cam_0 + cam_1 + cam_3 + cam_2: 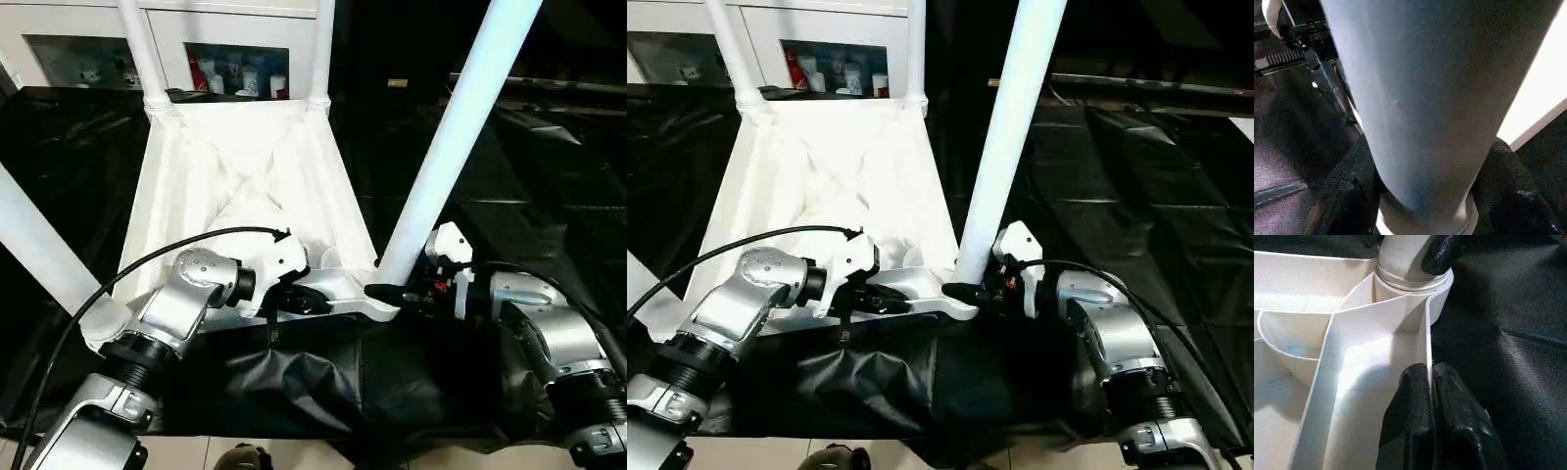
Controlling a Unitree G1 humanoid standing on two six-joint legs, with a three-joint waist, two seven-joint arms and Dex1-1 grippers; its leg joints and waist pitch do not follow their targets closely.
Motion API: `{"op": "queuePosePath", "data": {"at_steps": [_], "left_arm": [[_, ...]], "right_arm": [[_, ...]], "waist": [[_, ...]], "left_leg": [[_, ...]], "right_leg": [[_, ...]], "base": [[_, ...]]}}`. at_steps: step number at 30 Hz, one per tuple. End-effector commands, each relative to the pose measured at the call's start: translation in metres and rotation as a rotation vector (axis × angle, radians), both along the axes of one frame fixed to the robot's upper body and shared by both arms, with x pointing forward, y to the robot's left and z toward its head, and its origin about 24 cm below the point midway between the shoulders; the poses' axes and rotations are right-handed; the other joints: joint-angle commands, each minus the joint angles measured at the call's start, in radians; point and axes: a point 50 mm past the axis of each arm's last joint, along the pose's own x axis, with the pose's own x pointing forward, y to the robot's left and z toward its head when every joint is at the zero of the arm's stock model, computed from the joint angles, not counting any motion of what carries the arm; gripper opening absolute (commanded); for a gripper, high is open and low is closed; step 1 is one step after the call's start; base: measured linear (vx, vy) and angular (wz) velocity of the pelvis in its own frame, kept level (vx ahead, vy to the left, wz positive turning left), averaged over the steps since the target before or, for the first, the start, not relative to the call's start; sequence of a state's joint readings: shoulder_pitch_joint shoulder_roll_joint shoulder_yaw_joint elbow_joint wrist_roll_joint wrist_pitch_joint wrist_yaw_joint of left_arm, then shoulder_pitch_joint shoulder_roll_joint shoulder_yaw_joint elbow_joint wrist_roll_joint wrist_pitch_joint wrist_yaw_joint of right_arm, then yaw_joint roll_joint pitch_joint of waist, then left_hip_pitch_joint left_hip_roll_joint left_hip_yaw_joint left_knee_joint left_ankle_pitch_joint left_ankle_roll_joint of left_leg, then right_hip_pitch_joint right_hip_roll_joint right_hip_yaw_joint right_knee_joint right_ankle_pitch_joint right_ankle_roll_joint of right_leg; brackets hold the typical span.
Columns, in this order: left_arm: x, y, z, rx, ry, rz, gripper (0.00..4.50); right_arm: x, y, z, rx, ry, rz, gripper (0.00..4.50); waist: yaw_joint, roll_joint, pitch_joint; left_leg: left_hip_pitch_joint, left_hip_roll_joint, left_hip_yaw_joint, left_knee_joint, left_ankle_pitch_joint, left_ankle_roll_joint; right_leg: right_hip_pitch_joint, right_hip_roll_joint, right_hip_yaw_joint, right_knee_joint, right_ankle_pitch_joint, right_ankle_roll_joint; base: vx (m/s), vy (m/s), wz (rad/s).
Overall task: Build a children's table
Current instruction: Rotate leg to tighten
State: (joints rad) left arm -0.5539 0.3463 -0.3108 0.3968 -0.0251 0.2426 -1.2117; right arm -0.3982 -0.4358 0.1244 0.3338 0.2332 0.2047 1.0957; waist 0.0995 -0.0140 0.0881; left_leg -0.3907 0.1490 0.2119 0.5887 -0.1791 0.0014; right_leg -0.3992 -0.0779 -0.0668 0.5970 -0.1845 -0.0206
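Observation:
The children's table lies upside down on the black drape, its ribbed white top (245, 166) facing up. Two legs (142, 49) (321, 49) stand in the far corner sockets, and another leg (39, 255) rises at the near left. My left gripper (1430, 377) is shut on the thin near rim of the top, close to the near right corner socket (1410, 279). My right gripper (387, 292) closes around the base of the near right leg (460, 127), one finger (1344, 186) on each side just above the socket.
A white cabinet (235, 59) with glass doors stands behind the table. The black drape (549, 176) spreads out to the right and bunches up (294, 382) at the near edge. A black cable (147, 259) arcs over my left forearm.

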Motion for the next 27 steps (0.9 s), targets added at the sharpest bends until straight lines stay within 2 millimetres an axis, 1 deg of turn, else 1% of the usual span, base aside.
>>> {"op": "queuePosePath", "data": {"at_steps": [1, 2, 3, 4, 5, 6, 7, 8, 9, 10, 11, 12, 13, 14, 15, 16, 17, 18, 19, 22, 23, 24, 25, 27], "left_arm": [[0.001, -0.007, 0.001, -0.034, -0.021, 0.020, 0.00], [0.006, -0.007, -0.001, -0.014, -0.043, 0.075, 0.00], [0.012, -0.008, -0.002, 0.004, -0.064, 0.135, 0.00], [0.015, -0.008, -0.002, 0.010, -0.072, 0.168, 0.00], [0.020, -0.010, -0.003, 0.018, -0.081, 0.222, 0.00], [0.022, -0.010, -0.003, 0.019, -0.084, 0.241, 0.00], [0.026, -0.016, -0.002, 0.012, -0.093, 0.289, 0.00], [0.031, -0.024, -0.002, 0.003, -0.096, 0.343, 0.00], [0.032, -0.028, -0.002, 0.001, -0.097, 0.360, 0.00], [0.034, -0.035, -0.002, 0.001, -0.100, 0.395, 0.00], [0.035, -0.049, -0.003, 0.002, -0.100, 0.424, 0.00], [0.035, -0.049, -0.003, 0.002, -0.100, 0.424, 0.00], [0.035, -0.053, -0.004, 0.003, -0.100, 0.430, 0.00], [0.034, -0.061, -0.004, 0.001, -0.103, 0.433, 0.00], [0.033, -0.069, -0.004, -0.001, -0.105, 0.432, 0.00], [0.033, -0.069, -0.004, -0.001, -0.105, 0.432, 0.00], [0.031, -0.078, -0.004, -0.009, -0.109, 0.409, 0.00], [0.030, -0.082, -0.004, -0.014, -0.111, 0.398, 0.00], [0.029, -0.084, -0.003, -0.016, -0.114, 0.384, 0.00], [0.029, -0.084, -0.003, -0.020, -0.113, 0.365, 0.00], [0.030, -0.080, -0.003, -0.018, -0.117, 0.360, 0.00], [0.030, -0.079, -0.003, -0.017, -0.118, 0.359, 0.00], [0.030, -0.078, -0.002, -0.017, -0.121, 0.358, 0.00], [0.030, -0.072, -0.002, -0.016, -0.125, 0.338, 0.00]], "right_arm": [[-0.003, 0.002, -0.006, 0.013, 0.037, 0.006, 2.09], [0.002, 0.003, -0.010, 0.016, 0.036, -0.059, 2.09], [0.007, 0.003, -0.014, 0.014, 0.034, -0.139, 2.08], [0.009, 0.004, -0.017, 0.010, 0.031, -0.188, 2.06], [0.014, 0.005, -0.022, 0.003, 0.028, -0.270, 2.06], [0.015, 0.006, -0.024, 0.003, 0.030, -0.300, 2.05], [0.019, 0.009, -0.028, 0.022, 0.039, -0.391, 2.03], [0.024, 0.014, -0.033, 0.053, 0.060, -0.528, 2.02], [0.026, 0.016, -0.035, 0.063, 0.069, -0.576, 2.02], [0.029, 0.020, -0.038, 0.073, 0.082, -0.657, 2.01], [0.033, 0.030, -0.041, 0.085, 0.104, -0.762, 2.01], [0.033, 0.030, -0.041, 0.085, 0.104, -0.762, 2.01], [0.034, 0.034, -0.042, 0.092, 0.114, -0.788, 2.01], [0.036, 0.042, -0.042, 0.097, 0.120, -0.807, 2.00], [0.038, 0.051, -0.042, 0.098, 0.122, -0.819, 2.00], [0.038, 0.051, -0.042, 0.098, 0.122, -0.819, 2.00], [0.039, 0.062, -0.040, 0.089, 0.109, -0.791, 2.00], [0.039, 0.067, -0.038, 0.086, 0.101, -0.778, 2.00], [0.039, 0.068, -0.037, 0.090, 0.098, -0.763, 2.00], [0.039, 0.067, -0.035, 0.106, 0.084, -0.757, 2.00], [0.040, 0.064, -0.033, 0.130, 0.089, -0.753, 2.56], [0.040, 0.064, -0.032, 0.135, 0.090, -0.752, 2.56], [0.040, 0.063, -0.032, 0.142, 0.094, -0.752, 2.70], [0.039, 0.059, -0.030, 0.127, 0.070, -0.707, 2.76]], "waist": [[0.000, -0.016, -0.075], [-0.002, -0.017, -0.072], [-0.003, -0.018, -0.072], [-0.008, -0.019, -0.068], [-0.012, -0.018, -0.066], [-0.013, -0.019, -0.066], [-0.015, -0.020, -0.064], [-0.019, -0.014, -0.060], [-0.021, -0.014, -0.061], [-0.027, -0.016, -0.063], [-0.025, -0.009, -0.063], [-0.029, -0.011, -0.063], [-0.028, -0.009, -0.064], [-0.030, -0.006, -0.065], [-0.033, -0.008, -0.065], [-0.035, -0.004, -0.066], [-0.035, -0.004, -0.066], [-0.037, -0.005, -0.066], [-0.035, -0.004, -0.066], [-0.034, -0.005, -0.065], [-0.034, -0.006, -0.066], [-0.033, -0.005, -0.065], [-0.034, -0.005, -0.064], [-0.034, -0.007, -0.064]], "left_leg": [[0.029, 0.096, -0.043, -0.063, -0.106, 0.094], [0.029, 0.096, -0.043, -0.065, -0.111, 0.092], [0.029, 0.095, -0.043, -0.064, -0.118, 0.088], [0.030, 0.093, -0.044, -0.067, -0.149, 0.071], [0.032, 0.092, -0.047, -0.068, -0.193, 0.041], [0.033, 0.091, -0.048, -0.069, -0.206, 0.029], [0.032, 0.092, -0.051, -0.071, -0.224, 0.017], [0.037, 0.092, -0.050, -0.074, -0.251, 0.006], [0.037, 0.092, -0.052, -0.075, -0.263, -0.004], [0.035, 0.091, -0.057, -0.079, -0.271, -0.022], [0.036, 0.092, -0.060, -0.079, -0.277, -0.027], [0.036, 0.092, -0.056, -0.080, -0.277, -0.027], [0.040, 0.092, -0.058, -0.080, -0.289, -0.030], [0.039, 0.092, -0.058, -0.080, -0.288, -0.031], [0.036, 0.092, -0.058, -0.083, -0.288, -0.030], [0.040, 0.092, -0.056, -0.083, -0.292, -0.029], [0.038, 0.091, -0.055, -0.083, -0.287, -0.025], [0.036, 0.090, -0.055, -0.083, -0.283, -0.021], [0.037, 0.090, -0.054, -0.083, -0.282, -0.016], [0.036, 0.090, -0.053, -0.082, -0.276, -0.003], [0.035, 0.090, -0.053, -0.082, -0.272, 0.000], [0.035, 0.090, -0.054, -0.082, -0.275, 0.002], [0.034, 0.091, -0.055, -0.083, -0.279, 0.002], [0.033, 0.091, -0.055, -0.084, -0.285, 0.003]], "right_leg": [[0.043, -0.100, 0.057, -0.055, -0.135, -0.257], [0.040, -0.099, 0.058, -0.058, -0.147, -0.254], [0.040, -0.100, 0.057, -0.059, -0.161, -0.253], [0.037, -0.101, 0.058, -0.067, -0.213, -0.246], [0.035, -0.103, 0.057, -0.074, -0.292, -0.231], [0.036, -0.104, 0.057, -0.076, -0.320, -0.221], [0.038, -0.106, 0.058, -0.082, -0.365, -0.201], [0.028, -0.103, 0.060, -0.089, -0.403, -0.186], [0.026, -0.104, 0.060, -0.090, -0.420, -0.183], [0.032, -0.104, 0.056, -0.089, -0.437, -0.172], [0.032, -0.105, 0.056, -0.091, -0.435, -0.162], [0.028, -0.102, 0.059, -0.091, -0.419, -0.163], [0.026, -0.103, 0.058, -0.092, -0.410, -0.166], [0.027, -0.103, 0.059, -0.091, -0.396, -0.169], [0.030, -0.101, 0.058, -0.090, -0.370, -0.171], [0.026, -0.099, 0.058, -0.091, -0.344, -0.175], [0.029, -0.099, 0.059, -0.087, -0.313, -0.182], [0.031, -0.098, 0.058, -0.087, -0.303, -0.184], [0.032, -0.100, 0.059, -0.087, -0.298, -0.184], [0.033, -0.102, 0.060, -0.088, -0.296, -0.184], [0.034, -0.102, 0.060, -0.088, -0.301, -0.183], [0.034, -0.103, 0.060, -0.089, -0.308, -0.181], [0.034, -0.102, 0.059, -0.090, -0.319, -0.178], [0.034, -0.103, 0.059, -0.091, -0.335, -0.173]], "base": [[0.000, 0.000, 0.00], [0.000, 0.000, 0.00], [0.000, 0.000, 0.00], [0.000, 0.000, 0.00], [0.000, 0.000, 0.00], [0.000, 0.000, 0.00], [0.000, 0.000, 0.00], [0.000, 0.000, 0.00], [0.000, 0.000, 0.00], [0.000, 0.000, 0.00], [0.000, 0.000, 0.00], [0.000, 0.000, 0.00], [0.000, 0.000, 0.00], [0.000, 0.000, 0.00], [0.000, 0.000, 0.00], [0.000, 0.000, 0.00], [0.000, 0.000, 0.00], [0.000, 0.000, 0.00], [0.000, 0.000, 0.00], [0.000, 0.000, 0.00], [0.000, 0.000, 0.00], [0.000, 0.000, 0.00], [0.000, 0.000, 0.00], [0.000, 0.000, 0.00]]}}
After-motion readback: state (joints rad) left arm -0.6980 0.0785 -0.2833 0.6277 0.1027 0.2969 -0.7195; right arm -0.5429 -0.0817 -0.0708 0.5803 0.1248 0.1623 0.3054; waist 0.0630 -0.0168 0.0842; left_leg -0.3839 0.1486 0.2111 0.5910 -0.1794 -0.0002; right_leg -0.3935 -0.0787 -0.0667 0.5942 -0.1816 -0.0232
